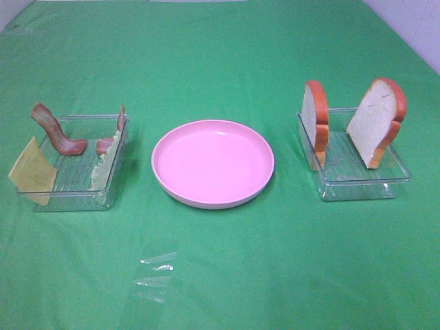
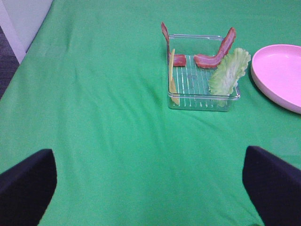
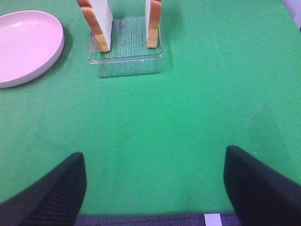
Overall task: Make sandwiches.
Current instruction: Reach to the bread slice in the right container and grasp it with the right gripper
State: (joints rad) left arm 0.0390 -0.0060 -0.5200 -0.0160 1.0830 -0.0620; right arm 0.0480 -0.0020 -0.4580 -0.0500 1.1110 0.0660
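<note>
Grippers: the left gripper (image 2: 150, 188) and the right gripper (image 3: 155, 188) both stood wide open and held nothing.
Under them: only the bare green cloth (image 1: 220, 275) lay below each one, and the food was well ahead of them.
Right tray (image 1: 357, 182): two bread slices (image 1: 316, 124) stood on their edges in it, apart from each other.
Left tray (image 1: 69, 199): the cheese (image 1: 32, 172) leaned at one end, the lettuce (image 1: 106, 161) leaned at the end by the plate, and two bacon strips (image 1: 55, 130) curled up between them.
Pink plate (image 1: 213, 161): it sat between the two trays with nothing on it.
Sandwich: no part was stacked yet, so the job looked to be at its very start.
Step in hand: most likely a bread slice had to go flat on the plate first.
How to do it well: the right gripper should come down over one slice, pinch its flat sides, and not bump the other slice.
Watch out: the tray looked light, so a crooked pull could drag or tip it.
</note>
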